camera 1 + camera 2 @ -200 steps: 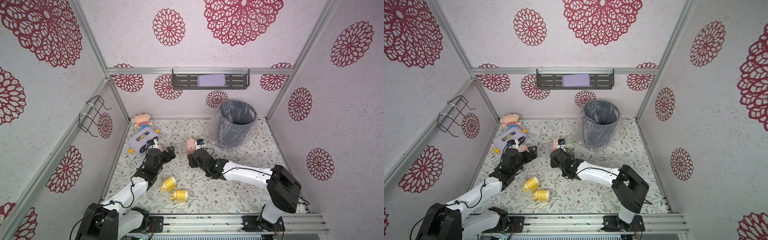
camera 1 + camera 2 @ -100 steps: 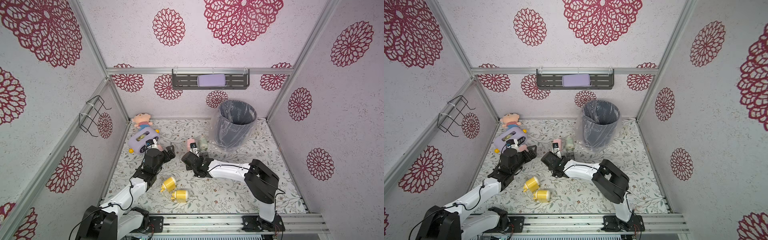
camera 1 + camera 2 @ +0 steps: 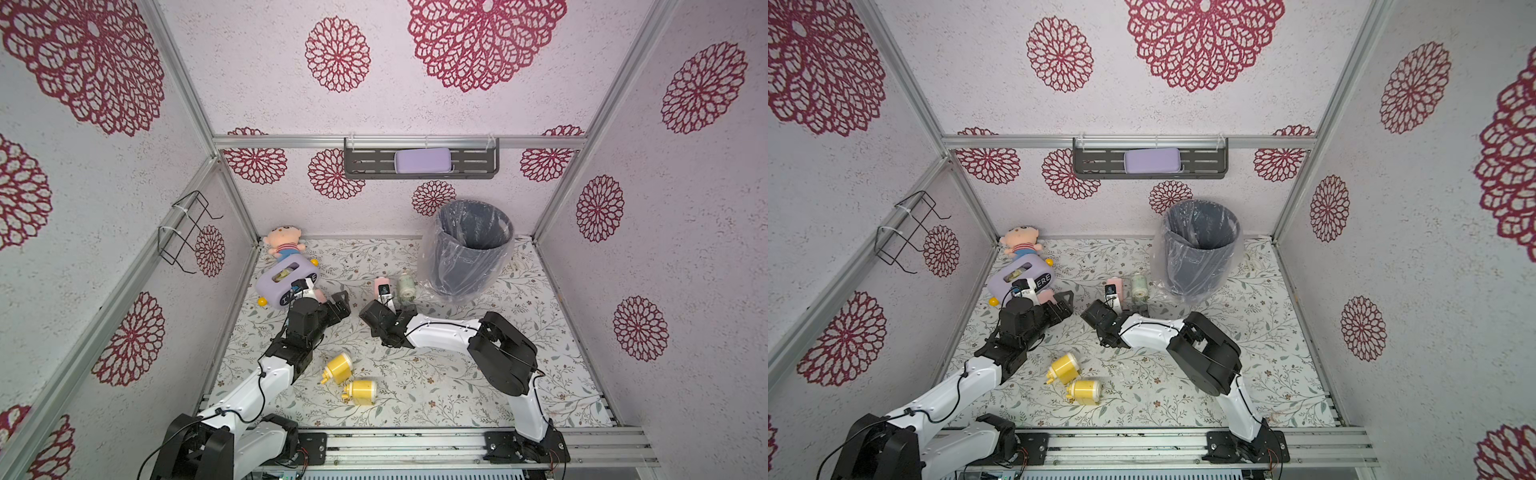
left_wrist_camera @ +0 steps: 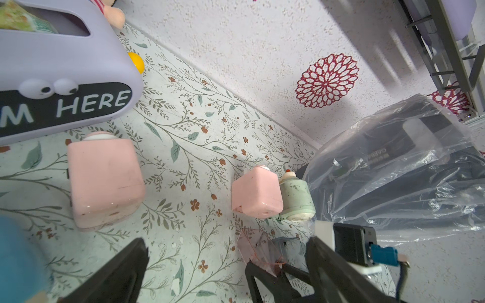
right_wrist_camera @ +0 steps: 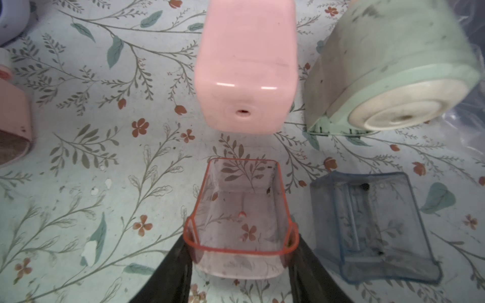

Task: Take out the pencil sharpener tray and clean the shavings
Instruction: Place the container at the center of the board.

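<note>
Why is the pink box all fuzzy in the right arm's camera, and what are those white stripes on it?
Right wrist view: the pink sharpener looks soft-edged, cause unclear, while the clear tray has a crisper rim; the white stripes are light bouncing off the sharpener's shiny shell. Left wrist view: a blue blur hides part of the picture, and the bin bag glints.
</note>
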Motion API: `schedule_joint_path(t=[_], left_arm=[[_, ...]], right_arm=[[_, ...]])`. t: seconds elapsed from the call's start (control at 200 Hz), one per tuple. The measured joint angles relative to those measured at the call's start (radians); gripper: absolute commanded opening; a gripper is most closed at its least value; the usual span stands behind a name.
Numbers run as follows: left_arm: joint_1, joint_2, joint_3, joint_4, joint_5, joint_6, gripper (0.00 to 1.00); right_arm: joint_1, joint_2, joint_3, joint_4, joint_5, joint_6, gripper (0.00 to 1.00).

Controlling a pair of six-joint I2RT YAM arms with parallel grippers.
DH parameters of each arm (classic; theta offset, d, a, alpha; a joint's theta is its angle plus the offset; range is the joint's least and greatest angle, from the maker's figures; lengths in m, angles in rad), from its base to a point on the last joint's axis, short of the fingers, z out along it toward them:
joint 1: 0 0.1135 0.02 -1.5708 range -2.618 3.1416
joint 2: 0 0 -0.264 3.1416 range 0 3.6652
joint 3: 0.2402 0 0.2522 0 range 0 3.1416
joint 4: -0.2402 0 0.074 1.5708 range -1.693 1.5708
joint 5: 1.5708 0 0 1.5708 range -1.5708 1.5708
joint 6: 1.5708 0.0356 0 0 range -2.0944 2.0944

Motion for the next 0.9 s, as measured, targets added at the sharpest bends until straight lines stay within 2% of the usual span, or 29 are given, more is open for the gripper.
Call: schedule_joint_path(t=[0.901], left_arm=[[0.000,-0.014,-0.001,0.000,0.016,0.000,0.97]], right_arm=[[-0.011,0.065,0.015,0.023,-0.053,0.005,0.55]])
